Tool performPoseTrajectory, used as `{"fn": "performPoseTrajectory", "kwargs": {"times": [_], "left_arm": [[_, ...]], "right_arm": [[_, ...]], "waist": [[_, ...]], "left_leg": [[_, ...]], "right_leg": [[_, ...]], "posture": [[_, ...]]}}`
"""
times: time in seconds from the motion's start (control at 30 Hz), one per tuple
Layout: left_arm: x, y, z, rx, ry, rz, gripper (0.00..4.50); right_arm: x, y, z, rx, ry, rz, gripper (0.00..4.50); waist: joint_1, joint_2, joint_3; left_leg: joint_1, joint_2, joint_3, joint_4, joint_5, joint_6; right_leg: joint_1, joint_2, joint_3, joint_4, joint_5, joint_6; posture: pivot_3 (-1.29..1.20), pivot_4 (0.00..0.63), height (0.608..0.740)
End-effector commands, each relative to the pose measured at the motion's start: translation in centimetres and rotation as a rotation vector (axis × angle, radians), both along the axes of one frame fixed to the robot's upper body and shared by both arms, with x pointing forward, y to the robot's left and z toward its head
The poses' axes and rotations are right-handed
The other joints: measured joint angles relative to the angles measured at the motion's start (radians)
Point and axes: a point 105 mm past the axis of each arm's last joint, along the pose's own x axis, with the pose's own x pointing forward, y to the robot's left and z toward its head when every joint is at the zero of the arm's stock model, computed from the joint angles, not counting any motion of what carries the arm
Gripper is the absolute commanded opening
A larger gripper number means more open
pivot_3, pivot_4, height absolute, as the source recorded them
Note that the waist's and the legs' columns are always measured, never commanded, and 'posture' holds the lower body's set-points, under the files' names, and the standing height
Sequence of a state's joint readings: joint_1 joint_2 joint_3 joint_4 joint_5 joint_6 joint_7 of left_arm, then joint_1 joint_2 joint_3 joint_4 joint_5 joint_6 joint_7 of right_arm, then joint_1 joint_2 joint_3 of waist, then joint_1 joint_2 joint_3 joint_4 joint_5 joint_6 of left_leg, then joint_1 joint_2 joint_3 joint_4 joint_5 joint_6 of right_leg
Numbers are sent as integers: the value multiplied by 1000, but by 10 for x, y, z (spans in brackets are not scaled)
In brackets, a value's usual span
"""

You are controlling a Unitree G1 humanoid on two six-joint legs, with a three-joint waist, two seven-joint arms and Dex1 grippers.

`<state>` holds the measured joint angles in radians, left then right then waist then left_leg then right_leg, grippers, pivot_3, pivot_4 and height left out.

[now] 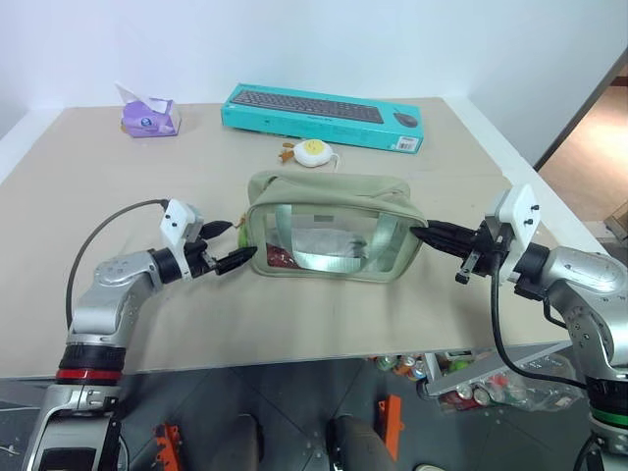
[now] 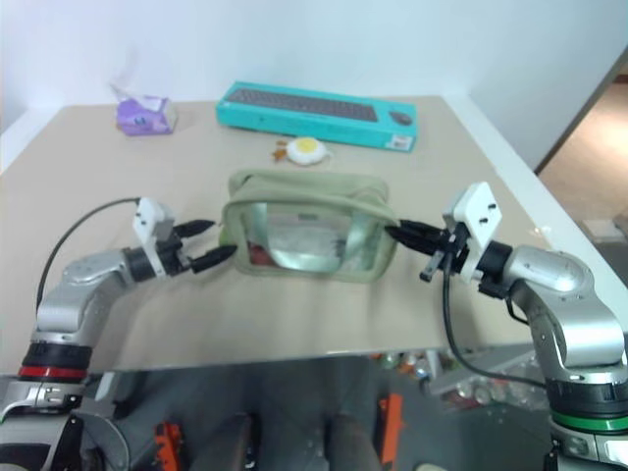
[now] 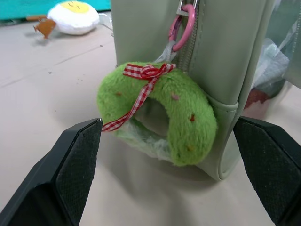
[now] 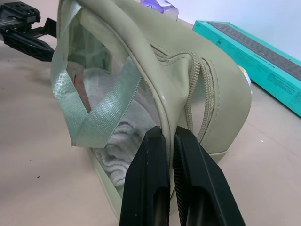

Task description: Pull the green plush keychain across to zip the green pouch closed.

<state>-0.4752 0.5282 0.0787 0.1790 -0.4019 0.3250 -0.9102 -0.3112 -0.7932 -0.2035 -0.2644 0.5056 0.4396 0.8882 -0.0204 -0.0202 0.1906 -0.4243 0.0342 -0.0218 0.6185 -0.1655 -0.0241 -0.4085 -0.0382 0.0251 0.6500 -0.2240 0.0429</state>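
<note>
The green pouch stands upright in the middle of the table, with clear side windows and webbing straps. Its top zipper gapes at the right end. The green plush keychain, a fuzzy ring with a red checked ribbon, hangs from a pink clip at the pouch's left end. My left gripper is open, one finger on each side of the keychain and neither touching it. My right gripper is shut on the seam at the pouch's right end.
A teal keyboard box lies along the table's far edge. A white-and-yellow egg plush sits just behind the pouch. A purple tissue pack is at the far left. The table's front edge runs close below both arms.
</note>
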Motion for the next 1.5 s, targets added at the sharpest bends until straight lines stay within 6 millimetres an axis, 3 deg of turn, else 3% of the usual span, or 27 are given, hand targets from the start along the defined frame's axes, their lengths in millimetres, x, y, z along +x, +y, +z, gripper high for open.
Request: {"fn": "performPoseTrajectory", "kwargs": {"times": [0.03, 0.17, 0.33, 0.93, 1.27, 1.5], "left_arm": [[-2, 11, 23, -34, -50, 0, 4500], [-13, 17, 26, -9, -32, -30, 4500], [-10, 24, 24, 30, -42, 0, 4500], [10, -1, 9, 76, -91, -74, 4500], [3, -13, 5, 94, -69, -179, 4500], [16, -7, 10, 97, -132, -95, 4500]], "right_arm": [[-6, -3, 14, -7, -61, -7, 55], [-7, -4, 13, -9, -59, -14, 55], [-6, -2, 12, -6, -59, -12, 55], [-7, -1, 12, -7, -54, -8, 55], [-8, -1, 11, -7, -56, -17, 55], [-8, -1, 11, -5, -55, -19, 55]], "waist": [[0, 0, 0], [0, 0, 0], [1, 0, 0], [1, 0, 0], [1, 0, 0], [1, 0, 0]], "left_leg": [[0, 0, 0, 0, 0, 0], [0, 0, 0, 0, 0, 0], [0, 0, 0, 0, 0, 0], [0, 0, 0, 0, 0, 0], [0, 0, 0, 0, 0, 0], [0, 0, 0, 0, 0, 0]], "right_leg": [[0, 0, 0, 0, 0, 0], [0, 0, 0, 0, 0, 0], [0, 0, 0, 0, -1, -2], [0, 0, 0, 0, -1, -1], [0, 0, 0, -1, 0, 0], [0, 0, 0, -1, 0, 0]], "posture": [[0, 150, 740], [0, 150, 740], [0, 150, 740], [0, 150, 740], [0, 150, 740], [0, 150, 740]]}}
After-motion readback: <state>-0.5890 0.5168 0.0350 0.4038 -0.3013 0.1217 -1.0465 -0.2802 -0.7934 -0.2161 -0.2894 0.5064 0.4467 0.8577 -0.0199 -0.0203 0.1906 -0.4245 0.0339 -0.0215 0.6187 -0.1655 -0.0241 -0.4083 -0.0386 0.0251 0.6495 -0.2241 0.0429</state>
